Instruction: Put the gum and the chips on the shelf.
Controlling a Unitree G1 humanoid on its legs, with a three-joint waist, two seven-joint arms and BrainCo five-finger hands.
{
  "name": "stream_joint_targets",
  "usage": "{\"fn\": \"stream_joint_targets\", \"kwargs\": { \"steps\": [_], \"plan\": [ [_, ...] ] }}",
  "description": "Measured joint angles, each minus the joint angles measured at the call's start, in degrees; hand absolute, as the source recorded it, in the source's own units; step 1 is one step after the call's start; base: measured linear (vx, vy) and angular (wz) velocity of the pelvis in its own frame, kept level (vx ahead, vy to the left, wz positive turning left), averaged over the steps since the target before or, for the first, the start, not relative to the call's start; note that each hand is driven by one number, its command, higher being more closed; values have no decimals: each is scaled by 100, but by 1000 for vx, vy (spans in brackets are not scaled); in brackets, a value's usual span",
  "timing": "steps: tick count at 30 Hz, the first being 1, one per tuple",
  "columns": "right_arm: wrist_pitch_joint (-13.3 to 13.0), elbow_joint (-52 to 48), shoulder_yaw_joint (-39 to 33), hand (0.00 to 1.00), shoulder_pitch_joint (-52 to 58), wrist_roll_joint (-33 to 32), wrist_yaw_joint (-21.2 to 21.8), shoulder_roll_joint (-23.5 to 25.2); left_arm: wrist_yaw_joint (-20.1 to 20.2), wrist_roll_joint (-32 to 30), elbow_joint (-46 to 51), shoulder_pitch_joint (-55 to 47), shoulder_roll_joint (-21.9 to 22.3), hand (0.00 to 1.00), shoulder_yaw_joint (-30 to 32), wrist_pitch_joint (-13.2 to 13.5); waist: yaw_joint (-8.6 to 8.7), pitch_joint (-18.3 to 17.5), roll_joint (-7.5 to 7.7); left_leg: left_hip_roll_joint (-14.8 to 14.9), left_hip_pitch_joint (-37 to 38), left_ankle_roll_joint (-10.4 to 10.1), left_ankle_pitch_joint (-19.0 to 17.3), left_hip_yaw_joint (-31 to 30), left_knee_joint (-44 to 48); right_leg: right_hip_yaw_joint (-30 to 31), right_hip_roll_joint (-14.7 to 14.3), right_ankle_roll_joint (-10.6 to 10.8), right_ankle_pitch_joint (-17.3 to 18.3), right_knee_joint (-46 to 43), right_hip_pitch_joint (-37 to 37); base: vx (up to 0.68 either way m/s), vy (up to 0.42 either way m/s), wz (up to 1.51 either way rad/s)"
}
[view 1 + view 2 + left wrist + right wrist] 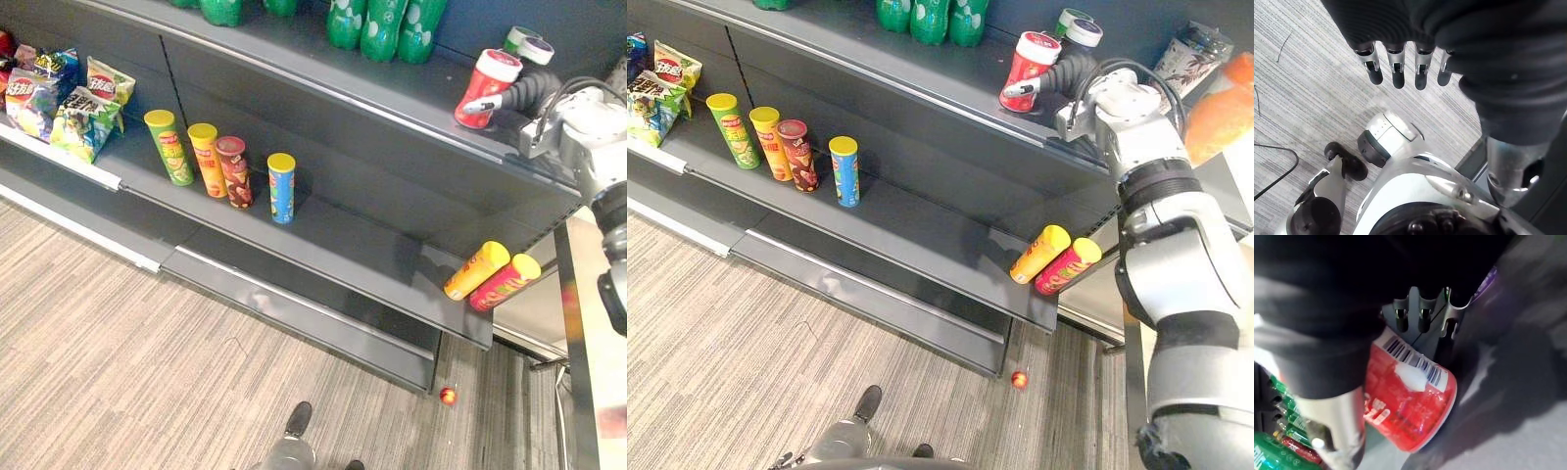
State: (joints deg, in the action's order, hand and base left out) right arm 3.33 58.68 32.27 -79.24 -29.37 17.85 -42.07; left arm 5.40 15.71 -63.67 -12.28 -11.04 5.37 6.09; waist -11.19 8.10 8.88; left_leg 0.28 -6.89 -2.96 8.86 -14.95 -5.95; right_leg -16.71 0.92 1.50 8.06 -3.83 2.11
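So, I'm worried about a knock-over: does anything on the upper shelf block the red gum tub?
Nothing visible. The right hand is open around the red gum tub, which stands on a bare stretch of upper shelf; green bottles stand left of it, two tubs behind.

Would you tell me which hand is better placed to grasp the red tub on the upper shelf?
The right hand: it is open around the red tub, which stands on the upper shelf. The left hand hangs open over the floor.
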Motion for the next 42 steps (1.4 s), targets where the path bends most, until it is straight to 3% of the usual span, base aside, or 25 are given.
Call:
{"fn": "stream_joint_targets", "kwargs": {
  "steps": [9,14,20,34,42],
  "plan": [
    [59,369,-44,0,-249,7,3,106,0,148,15,-1,-10,0,-56,-1,4,6,-1,2,2,-4,6,10,0,1,-3,-9,-10,25,10,0,0,0],
    [242,770,-43,0,-713,-72,-8,38,0,149,59,-6,3,0,-54,1,39,32,-5,9,3,-8,34,25,1,3,-15,-10,-32,88,34,0,0,0],
    [211,814,-43,0,-1430,-106,-10,-247,-2,149,100,-37,3,0,-51,4,133,103,0,18,74,-17,28,23,2,-11,-43,-9,-37,171,156,12,-6,2],
    [202,819,-40,0,-1558,-339,-9,-586,-1,147,99,-33,8,0,-51,9,191,122,-24,58,132,-36,12,31,2,-1,-84,-9,-36,196,214,0,0,0],
    [4,518,-44,0,-2183,-969,-217,-1097,-12,145,101,-56,10,0,30,5,347,113,-11,84,228,-45,-27,205,1,140,-88,-18,-65,277,249,-2,4,-10]
  ]
}}
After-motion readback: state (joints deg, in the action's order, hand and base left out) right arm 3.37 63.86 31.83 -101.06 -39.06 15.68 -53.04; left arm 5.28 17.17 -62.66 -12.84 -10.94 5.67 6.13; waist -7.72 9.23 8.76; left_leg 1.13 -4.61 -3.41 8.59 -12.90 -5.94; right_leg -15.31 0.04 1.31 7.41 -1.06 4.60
